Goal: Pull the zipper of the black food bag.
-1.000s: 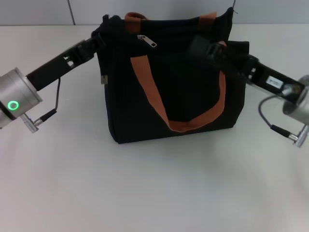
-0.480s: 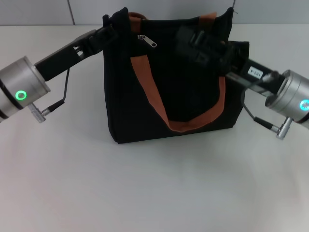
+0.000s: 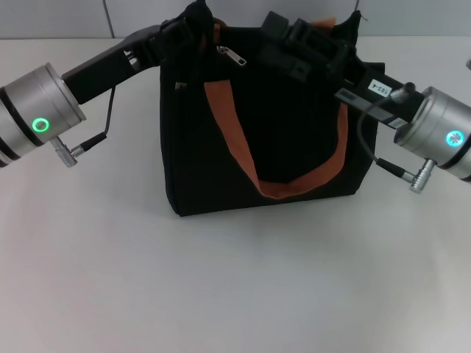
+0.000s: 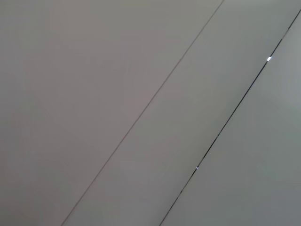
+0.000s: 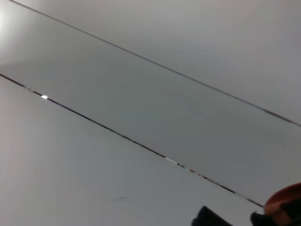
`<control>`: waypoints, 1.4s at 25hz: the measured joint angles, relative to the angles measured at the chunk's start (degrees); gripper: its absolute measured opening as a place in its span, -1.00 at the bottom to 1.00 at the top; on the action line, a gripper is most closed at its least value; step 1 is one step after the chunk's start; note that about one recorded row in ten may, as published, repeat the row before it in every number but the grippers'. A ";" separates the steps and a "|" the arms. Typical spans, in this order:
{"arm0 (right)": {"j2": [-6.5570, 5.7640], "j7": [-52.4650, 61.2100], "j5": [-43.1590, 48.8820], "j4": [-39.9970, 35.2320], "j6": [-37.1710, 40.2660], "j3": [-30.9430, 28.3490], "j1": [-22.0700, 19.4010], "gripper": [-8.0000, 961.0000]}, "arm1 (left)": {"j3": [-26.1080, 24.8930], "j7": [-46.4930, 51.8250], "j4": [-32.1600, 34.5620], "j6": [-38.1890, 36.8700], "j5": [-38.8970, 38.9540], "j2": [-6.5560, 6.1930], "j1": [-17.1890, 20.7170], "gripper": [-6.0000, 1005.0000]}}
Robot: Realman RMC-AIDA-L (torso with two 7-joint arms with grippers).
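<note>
Head view: pale grey tabletop (image 3: 221,287), light wall panels w/ seams behind. The black food bag (image 3: 287,147) stands upright at the far middle of the tabletop, boxy, front face toward the camera. One orange-brown strap handle (image 3: 257,173) hangs in a U down the front; bit of a second strap (image 3: 324,23) shows at the top rear edge. Bag's inside not visible, so contents can't be told. The zipper (image 3: 229,54), small silver pull, sits on the top edge near the bag's left corner, tab slanting down toward the middle.

Left pincer (image 3: 193,22) is at the bag's top left corner, black against black fabric; seems to pinch the corner cloth, but whether its fingers are together or apart I can't tell. Left arm runs from there down to the silver wrist w/ green ring light at the picture's left edge. Right pincer (image 3: 283,40) is over the top edge, just right of the zipper, not clearly touching it; fingers blend w/ the bag, but are apart. Right arm slopes back to the silver wrist on the right.

Left wrist view: only grey wall panels (image 4: 117,94) w/ two diagonal seams; no bag, no pincer.

Right wrist view: same sort of panels (image 5: 141,70), seams running across. In one corner, a bit of orange strap (image 5: 284,207) and black fabric (image 5: 211,219).
</note>
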State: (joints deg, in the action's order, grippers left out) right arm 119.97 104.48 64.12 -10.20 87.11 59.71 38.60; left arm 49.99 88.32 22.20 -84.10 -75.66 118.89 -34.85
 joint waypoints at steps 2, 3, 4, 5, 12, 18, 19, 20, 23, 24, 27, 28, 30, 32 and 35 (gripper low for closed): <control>0.00 -0.16 -0.02 0.61 -1.51 0.05 0.50 0.72 | 0.06 0.00 0.34 0.01 -0.03 -0.02 -0.25 -0.93; 0.00 -0.35 -0.05 1.09 -2.20 -0.02 0.78 0.72 | 0.06 0.00 0.91 -0.06 -0.04 -0.02 -0.44 -0.93; 0.00 -0.49 -0.06 1.37 -2.63 -0.10 0.94 0.72 | 0.06 0.00 0.91 -0.06 -0.04 -0.02 -0.44 -0.93; 0.00 -0.60 -0.09 1.55 -2.98 -0.17 1.10 0.72 | 0.18 0.00 1.24 -0.08 -0.04 -0.02 -0.45 -0.93; 0.00 -0.17 -0.14 1.81 -4.47 0.12 2.59 0.72 | 1.15 0.01 2.13 0.51 -0.04 0.08 -1.20 -0.93; 0.00 -0.15 0.00 2.82 -4.46 0.45 4.09 0.72 | 1.41 0.00 2.21 0.53 -0.05 0.09 -1.53 -0.93; 0.00 -0.14 0.05 2.89 -4.46 0.46 4.14 0.72 | 1.54 -0.50 2.32 1.26 -0.05 0.20 -2.03 -0.93; 0.00 -0.14 0.09 2.96 -4.47 0.47 4.17 0.72 | 1.54 -0.50 2.32 1.26 -0.05 0.20 -2.03 -0.93; 0.00 -0.12 0.08 3.24 -4.46 0.49 4.14 0.68 | 1.54 -0.62 2.32 1.72 0.12 0.21 -2.07 -0.93; 0.00 -0.11 0.08 3.42 -4.37 0.50 4.14 0.67 | 1.54 -0.62 2.32 1.72 0.12 0.21 -2.07 -0.93; 0.00 -0.03 0.27 4.23 -3.83 0.57 4.21 0.64 | 1.52 -0.63 2.32 1.91 0.23 0.21 -2.07 -0.93; 0.00 -0.03 0.27 4.23 -3.83 0.57 4.21 0.63 | 1.48 -0.64 2.32 2.55 0.32 0.21 -2.07 -0.93; 0.00 0.00 0.28 4.41 -3.84 0.59 4.21 0.61 | 1.47 -0.65 2.32 2.74 0.34 0.21 -2.07 -0.93; 0.00 0.01 0.27 4.48 -3.81 0.59 4.33 0.59 | 1.49 -0.66 2.32 2.85 0.35 0.21 -2.07 -0.93; 0.00 0.02 0.26 4.50 -3.80 0.59 4.52 0.56 | 1.51 -1.19 2.32 2.91 0.40 0.22 -2.10 -0.93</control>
State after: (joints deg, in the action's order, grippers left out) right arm 119.97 104.50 64.37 -5.70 83.32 60.30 43.12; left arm 51.50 87.13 24.52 -81.20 -75.25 119.11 -36.95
